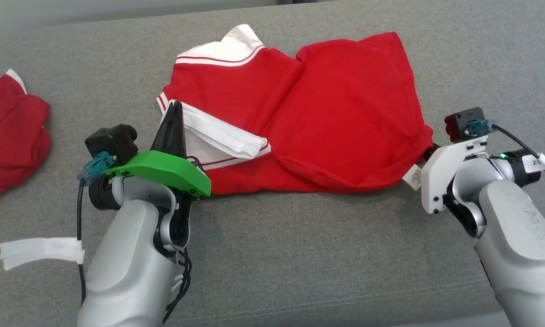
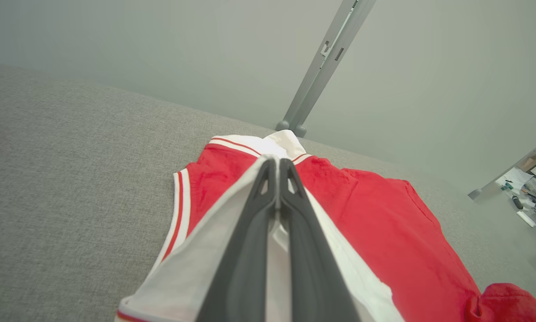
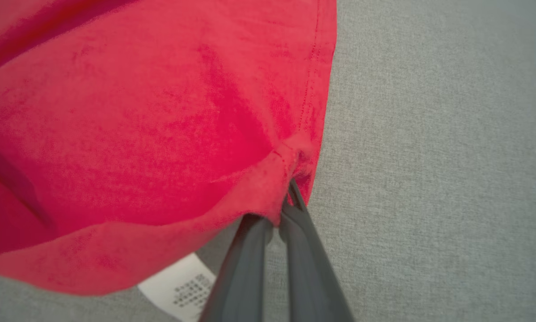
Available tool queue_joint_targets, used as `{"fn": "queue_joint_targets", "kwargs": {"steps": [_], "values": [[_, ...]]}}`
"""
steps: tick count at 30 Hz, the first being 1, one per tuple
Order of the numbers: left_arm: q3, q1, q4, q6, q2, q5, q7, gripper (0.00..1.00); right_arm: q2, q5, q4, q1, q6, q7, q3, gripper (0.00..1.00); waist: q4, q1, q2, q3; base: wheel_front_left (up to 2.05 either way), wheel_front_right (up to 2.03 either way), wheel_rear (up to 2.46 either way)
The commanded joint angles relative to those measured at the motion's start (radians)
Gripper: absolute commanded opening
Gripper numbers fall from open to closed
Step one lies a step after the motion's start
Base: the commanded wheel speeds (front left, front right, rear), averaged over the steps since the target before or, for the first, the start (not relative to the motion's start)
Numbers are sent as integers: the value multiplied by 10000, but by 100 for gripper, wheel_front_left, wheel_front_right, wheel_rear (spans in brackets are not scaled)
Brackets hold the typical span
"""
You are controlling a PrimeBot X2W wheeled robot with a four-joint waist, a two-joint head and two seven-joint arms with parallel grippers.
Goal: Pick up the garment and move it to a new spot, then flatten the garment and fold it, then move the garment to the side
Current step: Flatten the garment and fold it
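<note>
**Both jaws pinched shut on the garment (image 1: pixel 327 122); grip loss is the hazard.**
Head view: the garment lies rumpled on the grey cushion (image 1: pixel 299 254). Left wrist view: my left jaws clamp the white trim (image 2: pixel 183 277); a shallow bite could slip. Right wrist view: my right jaws clamp only the hem corner (image 3: pixel 285 165); unequal pull would bunch the cloth.

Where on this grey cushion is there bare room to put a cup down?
Bare grey cushion lies in the near band below the red-and-white garment, between left gripper and right gripper, and in the strip between it and the other red garment at left. The middle is crowded: both grippers pinch the garment's ends.
</note>
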Motion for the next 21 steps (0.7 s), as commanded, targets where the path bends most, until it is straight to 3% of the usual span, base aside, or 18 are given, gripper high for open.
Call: {"fn": "queue_joint_targets", "kwargs": {"steps": [1,5,13,21], "values": [[0,-219,95,-61,32,-40,-102,0,93,79,88,-157,-14,-45,-83,0,-23,0,0,29,0,0,0],[25,-481,455,-71,28,-58,-385,0,461,-21,481,-503,-14,-32,-622,0,-17,0,0,59,0,0,0],[222,-784,1048,78,20,-106,-896,0,1071,-1669,1316,-1076,-14,492,-2474,0,104,0,0,101,0,0,0],[85,-1035,1547,-99,11,-109,-1079,0,1523,-2109,1631,-1349,-14,472,-2633,0,173,0,0,184,0,0,0]]}}
